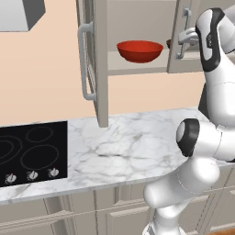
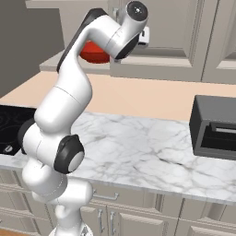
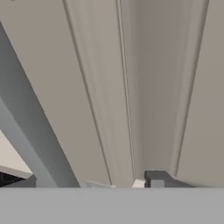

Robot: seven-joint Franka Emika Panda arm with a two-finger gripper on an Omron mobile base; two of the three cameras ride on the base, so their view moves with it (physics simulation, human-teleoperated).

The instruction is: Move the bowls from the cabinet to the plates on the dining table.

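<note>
The cabinet (image 1: 137, 18) hangs above the counter with its left door (image 1: 94, 59) swung wide open. On its inner shelf sits the large red bowl (image 1: 140, 50), which also peeks out behind my arm (image 2: 94, 53). A dark sliver of the brown bowl (image 1: 169, 43) shows at the edge of the right door (image 1: 176, 55), which stands only partly open. My gripper (image 1: 187, 36) is at that door's silver bar handle (image 1: 183, 32). In the hand view the handle (image 3: 30, 127) runs slantwise across the door panel, and the gripper (image 3: 83, 181) is open around it. The plates and the dining table are out of view.
A marble counter (image 1: 119, 151) with a black cooktop (image 1: 32, 151) lies below the cabinet. A dark appliance (image 2: 214, 126) stands on the counter at the right. A grey hood (image 1: 20, 13) hangs at the upper left. The open left door juts out over the counter.
</note>
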